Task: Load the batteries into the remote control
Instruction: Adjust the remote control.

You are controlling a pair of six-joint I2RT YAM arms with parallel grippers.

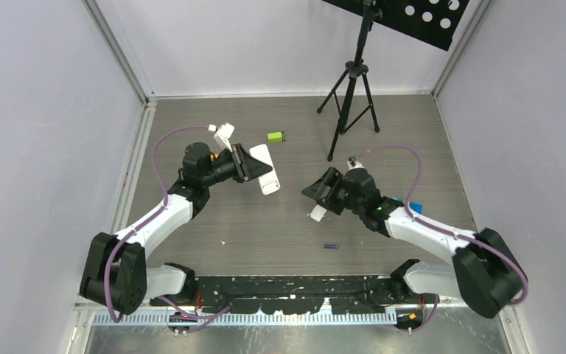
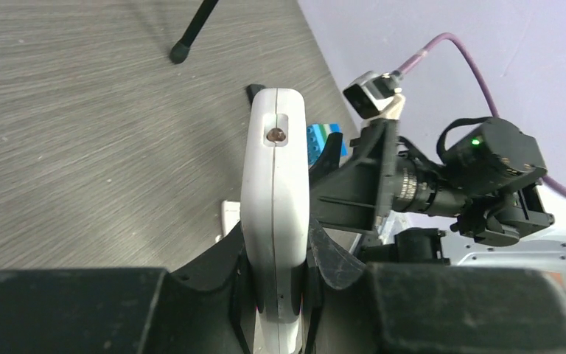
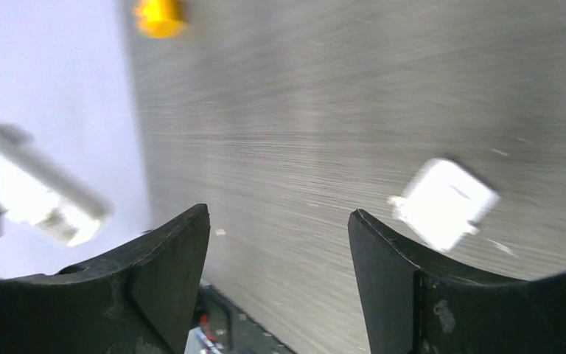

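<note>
My left gripper point(image 1: 253, 165) is shut on the white remote control point(image 1: 267, 171) and holds it broad face up above the table. In the left wrist view the remote point(image 2: 274, 169) stands between the fingers of that gripper point(image 2: 274, 254). My right gripper point(image 1: 323, 193) is open and empty, just right of the remote. Its jaws are spread in the right wrist view point(image 3: 278, 221). A blue-purple battery point(image 1: 330, 245) lies on the table nearer the arm bases. A small white cover piece point(image 1: 317, 214) lies below the right gripper and shows in the right wrist view point(image 3: 446, 203). The other batteries are out of view.
A small yellow-green block point(image 1: 275, 136) lies behind the remote. A blue-green brick point(image 1: 396, 200) sits by the right arm. A black tripod point(image 1: 350, 96) stands at the back. Grey walls close in the wooden table point(image 1: 265, 221) on three sides.
</note>
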